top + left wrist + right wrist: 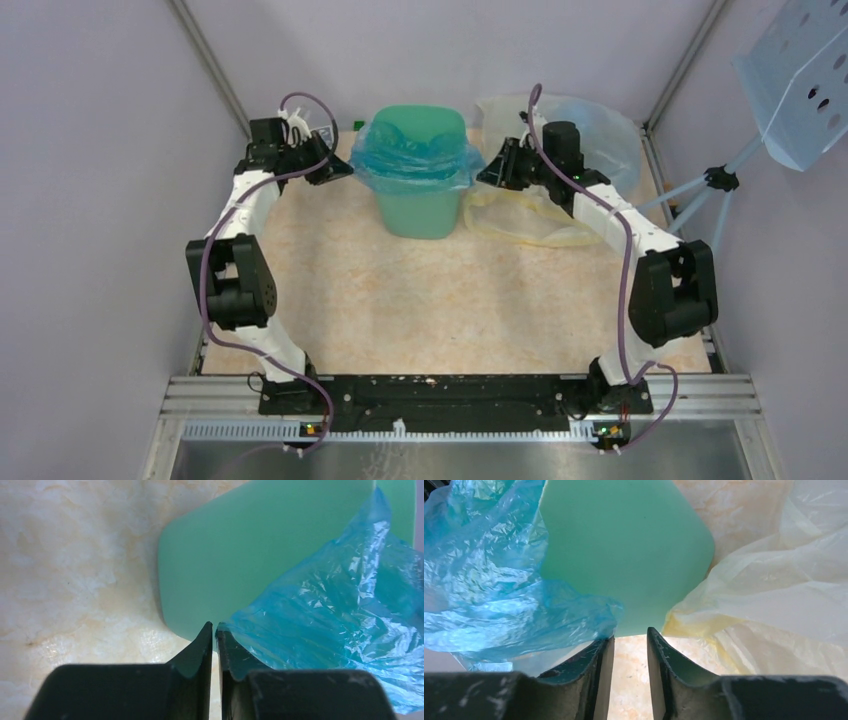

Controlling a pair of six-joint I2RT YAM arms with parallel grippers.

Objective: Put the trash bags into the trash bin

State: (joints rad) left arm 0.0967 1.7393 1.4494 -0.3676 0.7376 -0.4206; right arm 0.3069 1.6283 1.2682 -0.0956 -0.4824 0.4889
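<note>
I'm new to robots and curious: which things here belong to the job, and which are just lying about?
For the job: green bin; blue bag draped over its rim; yellowish bag beside it; clear bag behind that.
Just there: perforated blue panel on a stand.

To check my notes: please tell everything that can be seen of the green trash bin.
The green trash bin stands upright at the far middle of the table. It looks like smooth plain plastic, squarish with rounded corners, narrowing toward its base. A light blue bag lines its open mouth and folds over the rim. A pale yellowish bag lies against its right side. The left gripper and right gripper sit close beside the rim.
</note>
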